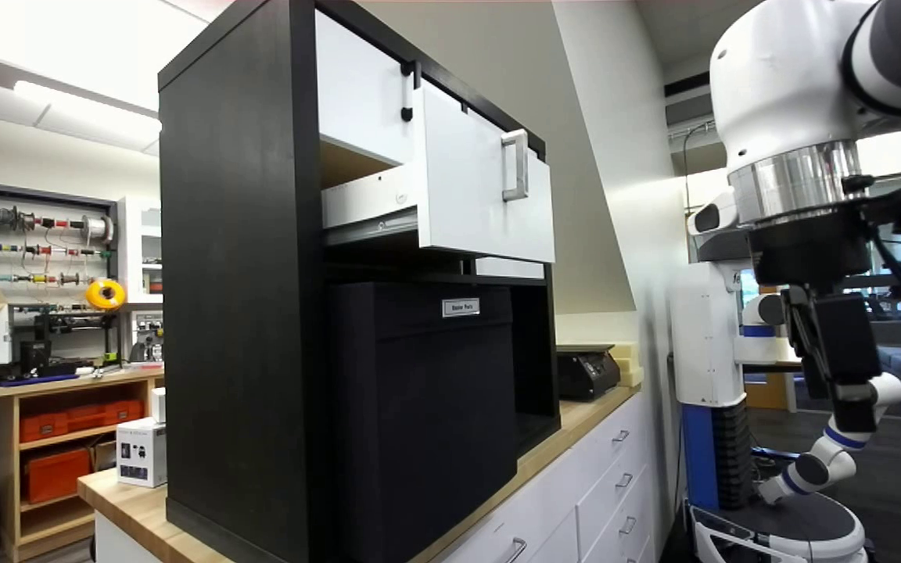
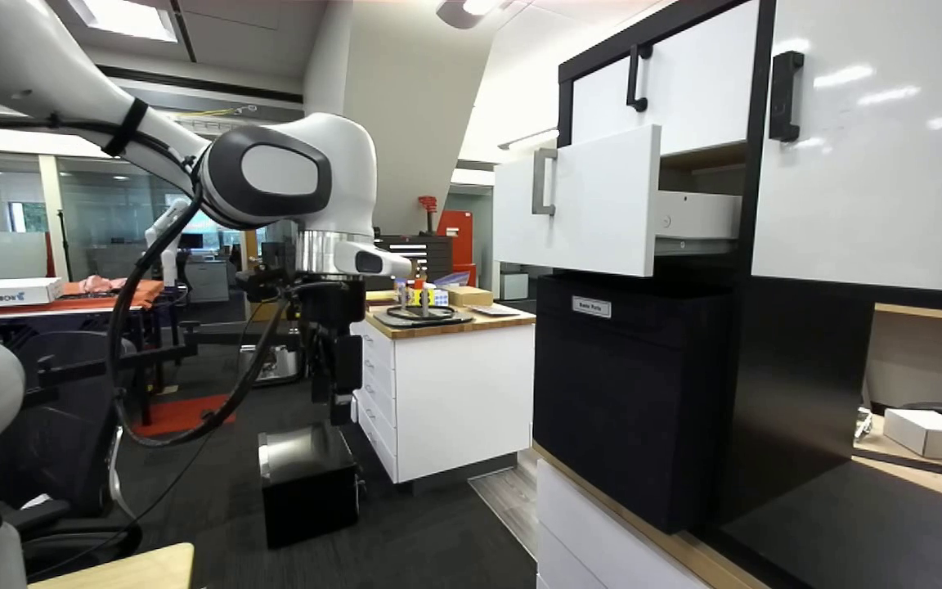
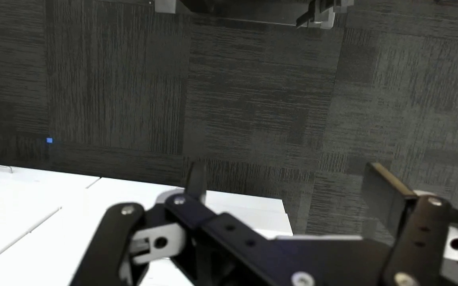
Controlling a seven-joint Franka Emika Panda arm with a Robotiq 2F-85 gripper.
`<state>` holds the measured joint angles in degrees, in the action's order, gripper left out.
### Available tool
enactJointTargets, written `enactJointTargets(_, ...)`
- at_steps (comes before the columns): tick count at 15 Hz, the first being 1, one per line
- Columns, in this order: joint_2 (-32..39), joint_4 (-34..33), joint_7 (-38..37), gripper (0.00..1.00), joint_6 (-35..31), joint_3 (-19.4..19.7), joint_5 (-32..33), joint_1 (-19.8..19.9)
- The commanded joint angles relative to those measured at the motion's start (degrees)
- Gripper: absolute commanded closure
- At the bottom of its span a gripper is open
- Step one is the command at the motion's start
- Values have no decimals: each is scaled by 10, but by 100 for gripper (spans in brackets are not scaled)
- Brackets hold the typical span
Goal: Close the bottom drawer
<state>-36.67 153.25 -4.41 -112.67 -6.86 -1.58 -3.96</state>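
Observation:
The bottom drawer (image 1: 462, 176) of the black cabinet is pulled out, its side wall and slide showing. In both exterior views its white front (image 2: 602, 200) carries a light grey metal handle. The upper white drawer (image 1: 360, 86) above it, with a dark handle, sits shut in the cabinet. My gripper (image 1: 841, 399) points down, well apart from the drawer front and lower in the picture; it also hangs left of the drawer in an exterior view (image 2: 334, 401). In the wrist view the fingers (image 3: 292, 180) are wide apart with nothing between them. The drawer cannot be made out there.
A large black box (image 1: 443, 391) with a white label stands in the cabinet below the open drawer. The cabinet (image 1: 231, 274) stands on a wooden counter over white drawers (image 1: 607, 469). A white door (image 2: 888, 147) adjoins the drawers. A mobile robot (image 1: 708, 352) stands behind.

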Motion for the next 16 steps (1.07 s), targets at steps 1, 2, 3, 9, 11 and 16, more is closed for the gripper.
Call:
enactJointTargets(1,-19,-26,0,0,-2,11,-3,-3)
enactJointTargets(2,-23,-35,-1,0,-1,12,-1,-1)
enactJointTargets(3,-29,-45,-1,0,-1,14,0,1)
enactJointTargets(9,-55,-85,-2,0,-57,18,7,8)
enactJointTargets(11,-59,-94,-4,0,-88,13,12,8)
enactJointTargets(16,-51,-101,-1,0,-104,11,9,3)
